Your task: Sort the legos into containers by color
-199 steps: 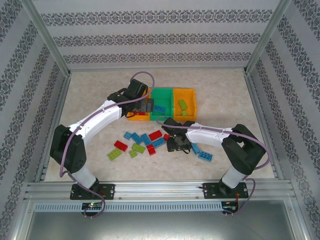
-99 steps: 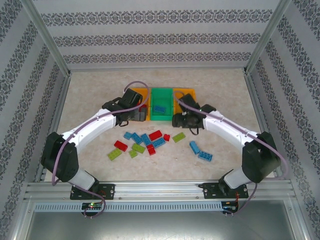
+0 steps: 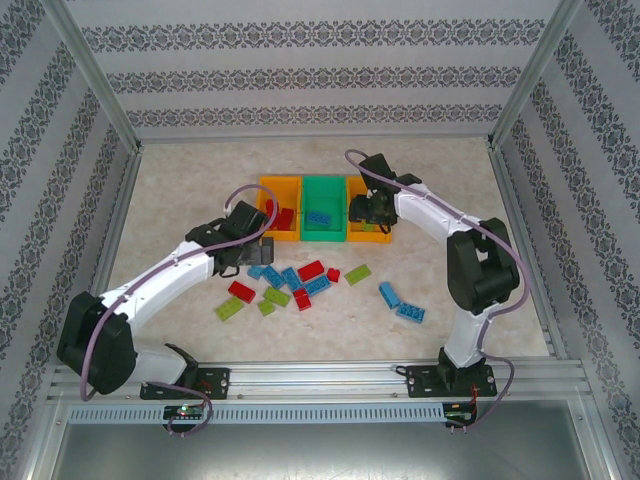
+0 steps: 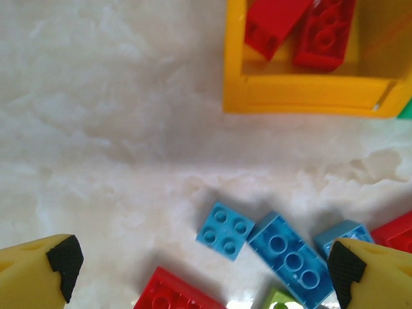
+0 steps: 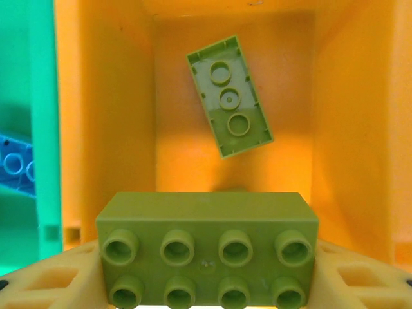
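The containers sit in a row at mid-table: a left orange bin [image 3: 279, 182] with red bricks [image 4: 302, 26], a green bin [image 3: 322, 181] with a blue brick [image 5: 16, 170], and a right orange bin [image 3: 366, 238]. My right gripper [image 3: 372, 212] is shut on a lime green brick [image 5: 207, 251], held over the right orange bin, where another lime brick [image 5: 229, 96] lies. My left gripper [image 4: 205, 270] hangs open above the loose legos, over a square blue brick [image 4: 225, 230] and a long blue one [image 4: 290, 257], just in front of the left orange bin.
Loose legos are scattered in front of the bins: red [image 3: 241, 291], lime [image 3: 229, 308], red [image 3: 310, 270], lime [image 3: 357, 274], and two blue ones [image 3: 390, 295] off to the right. Metal frame posts and patterned walls close in the table.
My right arm has carried the lime brick from the pile up over the right orange bin. My left arm has drawn back from the left orange bin toward the loose bricks.
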Controlling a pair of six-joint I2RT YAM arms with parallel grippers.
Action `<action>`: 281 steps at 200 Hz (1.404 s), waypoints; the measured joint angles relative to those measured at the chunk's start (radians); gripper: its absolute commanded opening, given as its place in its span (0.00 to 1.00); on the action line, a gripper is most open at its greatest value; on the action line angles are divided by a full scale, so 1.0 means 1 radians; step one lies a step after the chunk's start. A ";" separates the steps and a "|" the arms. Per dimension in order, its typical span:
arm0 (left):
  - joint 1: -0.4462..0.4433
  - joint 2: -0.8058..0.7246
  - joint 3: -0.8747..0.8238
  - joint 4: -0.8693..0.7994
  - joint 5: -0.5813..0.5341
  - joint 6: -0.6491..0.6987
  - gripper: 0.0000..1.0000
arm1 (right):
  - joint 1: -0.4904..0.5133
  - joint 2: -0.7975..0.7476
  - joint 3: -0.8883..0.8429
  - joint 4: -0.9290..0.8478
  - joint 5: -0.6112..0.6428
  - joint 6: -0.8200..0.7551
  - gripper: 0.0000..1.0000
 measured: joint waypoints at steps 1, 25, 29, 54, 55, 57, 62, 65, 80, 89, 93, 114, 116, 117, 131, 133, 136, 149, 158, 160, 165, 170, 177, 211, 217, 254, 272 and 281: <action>0.000 -0.001 -0.002 0.000 0.000 -0.001 0.99 | 0.000 0.001 0.001 0.000 0.000 0.000 0.60; 0.002 -0.023 -0.047 -0.010 0.030 -0.012 0.99 | -0.006 0.027 0.020 -0.006 0.000 -0.005 0.68; 0.002 -0.023 -0.053 -0.010 0.038 -0.011 1.00 | -0.006 0.029 0.023 -0.008 0.000 -0.006 0.69; 0.002 -0.016 -0.066 -0.010 0.089 0.021 1.00 | -0.006 0.030 0.030 -0.012 0.000 -0.019 0.73; 0.002 -0.015 -0.066 -0.010 0.091 0.024 1.00 | -0.006 0.030 0.030 -0.012 -0.001 -0.018 0.73; 0.002 -0.014 -0.066 -0.010 0.093 0.028 1.00 | -0.006 0.030 0.030 -0.012 -0.001 -0.018 0.73; 0.002 -0.011 -0.066 -0.009 0.102 0.038 1.00 | -0.006 0.030 0.030 -0.012 -0.003 -0.019 0.74; 0.002 -0.008 -0.066 -0.008 0.107 0.045 1.00 | -0.006 0.030 0.030 -0.012 -0.003 -0.019 0.74; 0.002 0.009 -0.066 -0.007 0.129 0.076 1.00 | -0.006 0.030 0.030 -0.012 -0.008 -0.019 0.76; 0.002 0.022 -0.066 -0.006 0.145 0.092 1.00 | -0.006 0.029 0.030 -0.011 -0.010 -0.018 0.77; 0.002 0.029 -0.066 -0.006 0.155 0.100 1.00 | -0.006 0.027 0.030 -0.011 -0.011 -0.018 0.78; 0.000 0.053 -0.066 0.001 0.196 0.125 1.00 | -0.006 0.023 0.030 -0.011 -0.015 -0.018 0.79; 0.000 0.054 -0.066 0.002 0.200 0.126 1.00 | -0.006 0.023 0.030 -0.011 -0.015 -0.018 0.79; 0.000 0.055 -0.066 0.002 0.201 0.126 1.00 | -0.006 0.023 0.030 -0.011 -0.015 -0.018 0.80; 0.000 0.065 -0.066 0.004 0.222 0.125 0.98 | -0.006 0.023 0.030 -0.011 -0.015 -0.018 0.80; 0.000 0.067 -0.065 0.004 0.224 0.124 0.98 | -0.006 0.022 0.030 -0.011 -0.015 -0.018 0.80; 0.000 0.069 -0.065 0.004 0.227 0.122 0.98 | -0.006 0.022 0.030 -0.011 -0.015 -0.018 0.80; 0.000 0.081 -0.061 0.004 0.249 0.099 0.94 | -0.006 0.019 0.029 -0.010 -0.016 -0.018 0.80; 0.000 0.089 -0.059 0.008 0.276 0.077 0.93 | -0.006 0.017 0.027 -0.008 -0.018 -0.018 0.80; 0.000 0.090 -0.059 0.009 0.280 0.076 0.93 | -0.006 0.017 0.026 -0.007 -0.019 -0.018 0.80; -0.001 0.092 -0.059 0.015 0.296 0.067 0.92 | -0.006 0.014 0.023 -0.004 -0.021 -0.018 0.80; -0.001 0.093 -0.059 0.020 0.310 0.058 0.92 | -0.006 0.011 0.019 0.000 -0.024 -0.018 0.80; -0.002 0.094 -0.059 0.027 0.326 0.051 0.91 | -0.006 0.005 0.013 0.003 -0.028 -0.017 0.80; -0.002 0.109 -0.059 0.046 0.372 0.000 0.89 | -0.006 -0.020 0.002 0.007 -0.042 -0.018 0.80; -0.002 0.116 -0.059 0.046 0.378 -0.016 0.89 | -0.006 -0.023 0.001 0.008 -0.042 -0.018 0.80; -0.002 0.148 -0.063 0.050 0.403 -0.170 0.89 | -0.006 -0.030 -0.015 0.022 -0.049 -0.015 0.80; -0.002 0.148 -0.080 0.079 0.408 -0.261 0.89 | -0.006 -0.030 -0.025 0.023 -0.053 -0.014 0.81; -0.002 0.147 -0.091 0.097 0.409 -0.302 0.89 | -0.006 -0.031 -0.031 0.025 -0.054 -0.014 0.81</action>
